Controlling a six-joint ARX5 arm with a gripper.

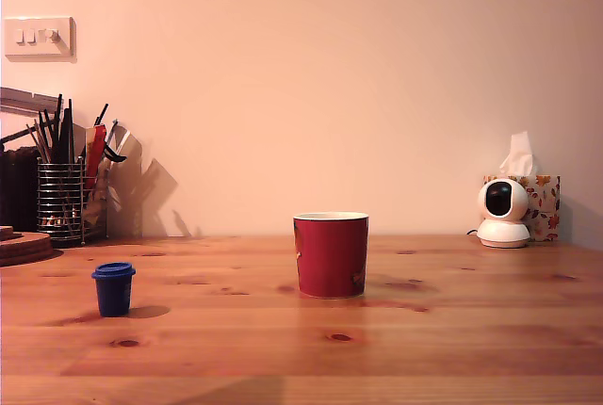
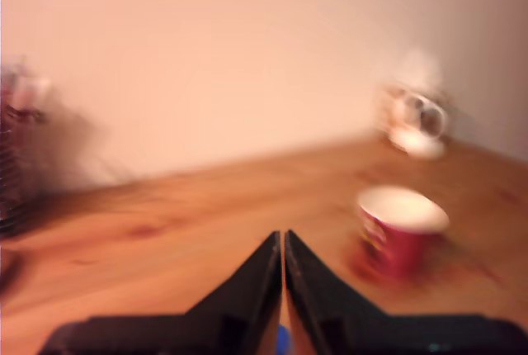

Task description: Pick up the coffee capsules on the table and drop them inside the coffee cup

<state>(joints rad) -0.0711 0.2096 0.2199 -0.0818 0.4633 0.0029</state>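
My hand (image 2: 283,243) shows only in the wrist view, and there the two black fingers (image 2: 247,289) meet at their tips with barely a line of light between them: clenched, with nothing between them at the tips. A small patch of blue (image 2: 283,340) peeks out low down behind the fingers; I take it for the coffee capsule, though the picture is too smeared to be sure.

In the exterior view my arm is not to be seen at all. The coffee capsule (image 1: 113,288) stands upright on the surface (image 1: 452,339), well apart from the coffee cup (image 1: 331,254); from the cup it lies at about 9 o'clock, a touch nearer the camera. The cup stands upright near the middle of the surface, mouth open. Behind, against the wall, a wire utensil holder (image 1: 61,202) sits at the cup's 10 o'clock, and a small white camera (image 1: 502,212) with a tissue box (image 1: 542,202) at its 2 o'clock.

I judge the task to be at its opening step: nothing picked up, the capsule not yet in the cup. The next move calls for me to spread the fingers, settle over the capsule so they straddle its body below the rim, and close gently; the pod is small and light and could tip or skid if nudged off-centre.
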